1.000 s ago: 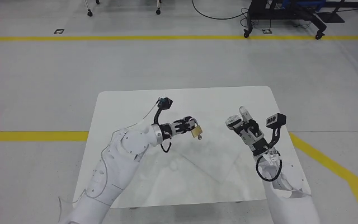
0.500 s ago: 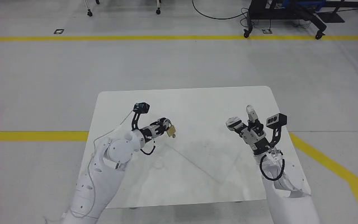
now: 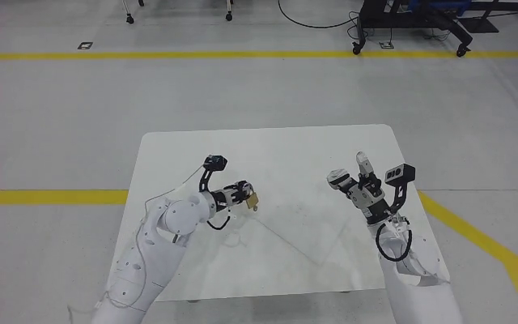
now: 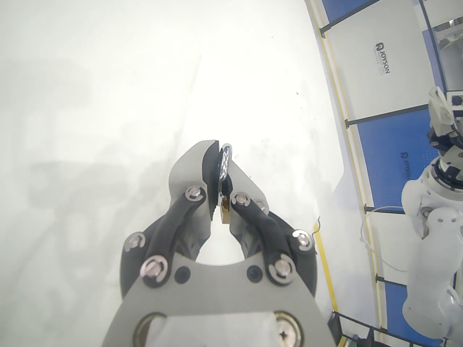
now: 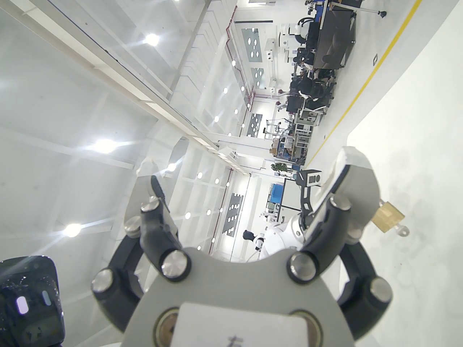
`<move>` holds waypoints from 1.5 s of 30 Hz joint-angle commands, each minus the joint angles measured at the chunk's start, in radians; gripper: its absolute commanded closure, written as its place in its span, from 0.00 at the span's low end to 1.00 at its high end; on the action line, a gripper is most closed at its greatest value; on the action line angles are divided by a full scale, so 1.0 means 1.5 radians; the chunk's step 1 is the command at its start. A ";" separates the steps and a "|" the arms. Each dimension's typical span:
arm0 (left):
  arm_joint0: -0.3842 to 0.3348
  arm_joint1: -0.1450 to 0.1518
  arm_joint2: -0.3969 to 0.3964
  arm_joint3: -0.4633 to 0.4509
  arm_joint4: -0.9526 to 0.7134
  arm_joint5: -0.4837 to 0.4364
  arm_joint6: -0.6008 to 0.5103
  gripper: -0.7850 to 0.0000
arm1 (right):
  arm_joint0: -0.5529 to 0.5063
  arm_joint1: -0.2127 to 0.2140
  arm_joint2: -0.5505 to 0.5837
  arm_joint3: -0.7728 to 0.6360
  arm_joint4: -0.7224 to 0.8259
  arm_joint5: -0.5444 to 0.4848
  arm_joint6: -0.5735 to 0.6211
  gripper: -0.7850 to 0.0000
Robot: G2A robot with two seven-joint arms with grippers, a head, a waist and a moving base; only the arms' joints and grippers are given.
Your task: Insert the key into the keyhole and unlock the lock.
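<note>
Left gripper (image 4: 222,162) is pinched shut on the padlock (image 5: 387,215), with a thin bright metal part nipped at its tip and the brass body just behind. From the wrist view I cannot tell whether that bright part is the shackle or the key.

A second ago this arm held the padlock out toward the middle of the table (image 3: 324,146), close to the other arm. It then drew back to its own side, and in the last half second it has moved down toward the table. The padlock now sits over the left-centre of the table, well apart from the right arm.

In the right wrist view a small silver key (image 5: 401,231) juts from the end of the brass block, so it looks already seated in the lock. I cannot tell whether the lock has sprung.

The block is squat, square-cornered, dull yellow metal. The key's head is small, flat and shiny. The table is smooth matt white with faint scuffs.

Right gripper (image 3: 349,170) stands wide open and empty over the right side, tilted upward, unmoved for the last half second. It has likely let go of the key, with the turn either done or yet to come.
</note>
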 commanded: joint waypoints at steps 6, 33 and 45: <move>-0.089 -0.030 0.091 0.130 0.018 0.054 0.008 0.00 | 0.000 0.000 0.000 0.000 0.000 0.000 0.000 0.00; 0.160 0.040 -0.226 -0.274 0.170 0.194 0.270 0.00 | 0.003 0.006 0.009 -0.003 -0.214 -0.081 -0.068 0.00; 0.172 0.035 -0.253 -0.225 0.092 0.175 0.352 0.00 | 0.015 0.015 0.088 -0.069 -0.384 -0.039 -0.178 0.00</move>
